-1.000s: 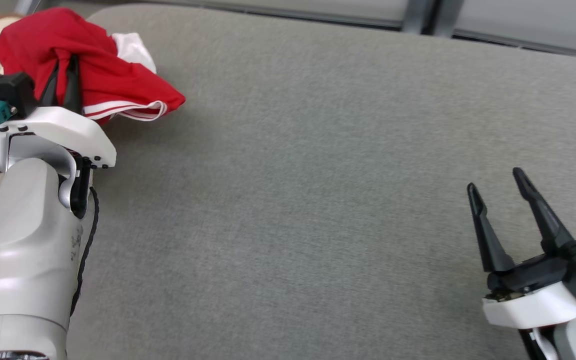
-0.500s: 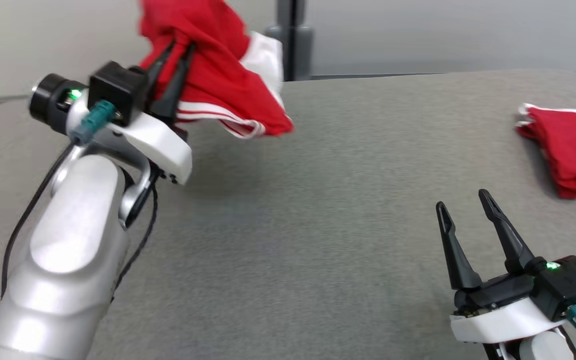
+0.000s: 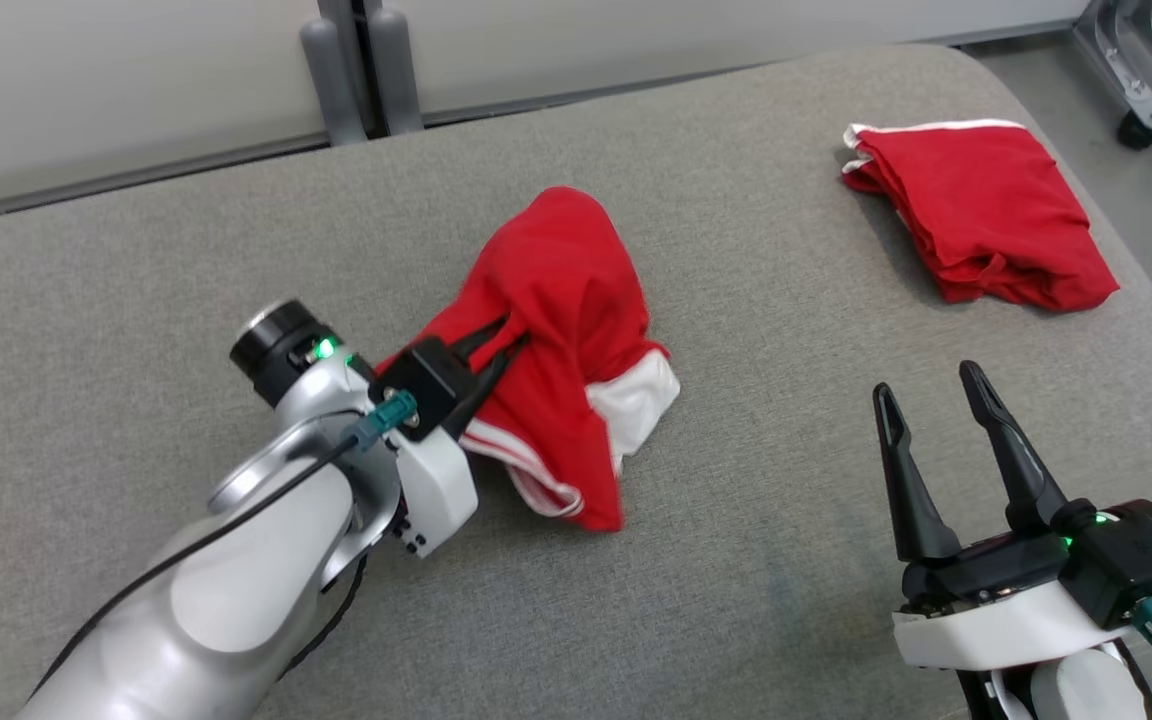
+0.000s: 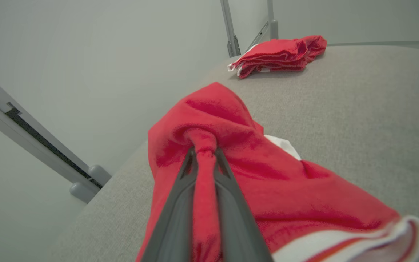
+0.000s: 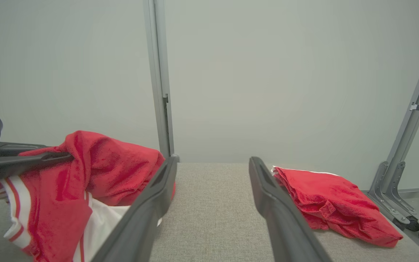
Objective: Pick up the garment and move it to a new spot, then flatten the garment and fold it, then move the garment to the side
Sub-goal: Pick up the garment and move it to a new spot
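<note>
Garment (image 3: 576,300), red with white trim, is hanging bunched over the grey pad (image 3: 136,250), with its striped hem drooping below the fingers that are holding it. The left gripper (image 3: 514,335) is pinching a twisted fold of it. Its two fingers (image 4: 175,207) are pressing together on the cloth, which is bulging past their tips and draping down either side. The right gripper (image 3: 926,385) is hovering well apart, and its fingers (image 3: 904,480) are standing spread with nothing between them. Beyond those tips, a second cloth (image 3: 986,210), also red, is lying folded on the pad.
</note>
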Robot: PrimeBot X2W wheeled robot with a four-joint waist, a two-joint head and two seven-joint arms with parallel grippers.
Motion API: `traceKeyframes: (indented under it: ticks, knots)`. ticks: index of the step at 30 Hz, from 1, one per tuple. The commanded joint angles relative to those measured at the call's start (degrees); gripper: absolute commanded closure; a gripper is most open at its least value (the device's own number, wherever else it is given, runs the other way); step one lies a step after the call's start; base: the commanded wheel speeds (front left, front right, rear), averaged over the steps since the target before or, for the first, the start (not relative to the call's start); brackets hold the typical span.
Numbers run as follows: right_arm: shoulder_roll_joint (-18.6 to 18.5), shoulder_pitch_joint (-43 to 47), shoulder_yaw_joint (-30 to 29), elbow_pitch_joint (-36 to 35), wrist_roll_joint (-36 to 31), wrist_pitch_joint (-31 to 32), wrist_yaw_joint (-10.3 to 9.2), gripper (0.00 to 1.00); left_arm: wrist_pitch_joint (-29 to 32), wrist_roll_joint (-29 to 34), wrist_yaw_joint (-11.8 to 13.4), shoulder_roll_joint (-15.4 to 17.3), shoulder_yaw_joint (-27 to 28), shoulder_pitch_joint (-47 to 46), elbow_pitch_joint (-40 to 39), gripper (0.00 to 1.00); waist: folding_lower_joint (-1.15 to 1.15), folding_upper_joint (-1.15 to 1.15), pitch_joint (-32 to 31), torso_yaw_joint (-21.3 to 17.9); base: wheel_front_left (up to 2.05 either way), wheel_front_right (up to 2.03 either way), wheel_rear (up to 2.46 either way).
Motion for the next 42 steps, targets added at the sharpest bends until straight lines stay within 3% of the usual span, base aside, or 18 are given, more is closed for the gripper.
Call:
traceKeyframes:
  ticks: [1,4,5,6,12,17,19,27,34,42]
  knots:
    - [0.1,-0.7,0.1,-0.1,-0.2,0.0,-0.12,0.00,-1.2,0.3,0.0,0.2,-0.9,0.1,2.2,1.00,0.00,0.00,1.6,-0.1,0.00,0.00,0.00]
    - [-0.2,-0.9,0.5,0.5,-0.1,0.0,-0.12,0.00,-3.7,-1.2,0.1,-2.0,-1.9,0.6,9.7,1.00,0.00,0.00,1.9,1.0,0.00,0.00,0.00]
    - [-0.4,-0.8,1.1,0.8,-0.2,0.0,-0.11,0.00,-5.0,-1.7,0.9,-3.0,-1.4,0.7,12.0,0.65,0.00,0.00,1.6,1.4,0.00,0.00,0.00]
    - [-0.6,-0.7,1.4,1.2,-0.2,0.0,-0.11,0.00,-6.1,-2.1,1.7,-3.9,-0.8,0.8,14.0,0.00,0.00,0.00,1.3,1.8,0.00,0.00,0.00]
    - [-0.5,1.0,2.1,1.8,0.0,-0.1,-0.12,0.00,-9.6,-6.6,6.1,-8.9,5.4,4.2,16.5,0.00,0.00,0.00,-2.1,5.9,0.00,0.00,0.00]
    - [0.0,2.2,2.6,2.4,-0.7,0.0,-0.12,0.00,-9.6,-5.9,10.0,-9.7,11.6,11.6,8.3,0.00,0.00,0.00,-5.4,10.6,0.00,0.00,0.00]
    - [0.4,3.1,2.1,2.8,-1.1,-0.1,-0.12,0.00,-9.5,-5.9,10.2,-9.9,13.0,15.9,6.3,0.00,0.00,0.00,-7.2,12.5,0.00,0.00,0.00]
    - [2.3,7.0,-1.2,3.2,-2.8,0.0,-0.12,0.00,-9.6,-2.5,15.3,-11.6,24.3,33.9,-9.2,0.00,0.00,0.00,-12.0,18.1,0.00,0.00,0.00]
    - [3.6,10.2,-4.4,-0.6,-5.1,-0.1,-0.12,0.00,-9.5,5.1,15.5,-14.4,29.7,45.9,-22.6,0.00,0.00,0.00,-12.0,21.3,0.00,0.00,0.00]
    - [4.1,13.0,-5.7,-2.1,-5.6,0.0,-0.12,0.00,-9.5,5.6,15.8,-14.8,31.2,48.7,-25.8,0.00,0.00,0.00,-13.1,22.1,0.00,0.00,0.00]
